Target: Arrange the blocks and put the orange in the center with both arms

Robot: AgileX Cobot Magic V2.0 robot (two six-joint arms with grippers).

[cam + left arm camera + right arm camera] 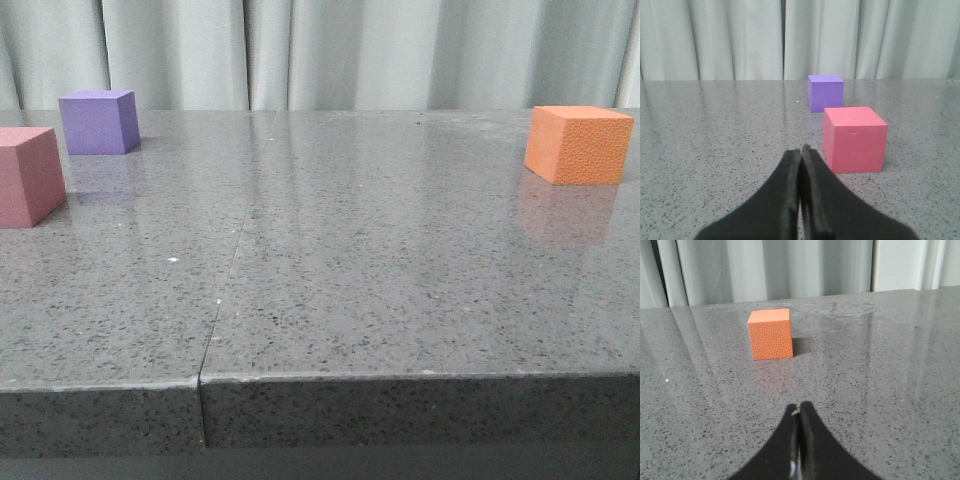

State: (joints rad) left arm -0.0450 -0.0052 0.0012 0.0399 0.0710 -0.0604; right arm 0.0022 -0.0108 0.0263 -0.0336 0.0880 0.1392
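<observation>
The left gripper [800, 150] is closed and empty. The pink cube [855, 139] sits near, the purple cube [825, 93] seemingly just behind.

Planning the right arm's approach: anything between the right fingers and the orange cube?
Nothing. In the right wrist view, only bare grey table lies between the shut right gripper and the orange cube.

Grey speckled stone surface [400, 300], glossy, reflective, with a seam [222, 300] running front to back. Pale grey-green pleated curtain [350, 50] spans the whole background.
</observation>
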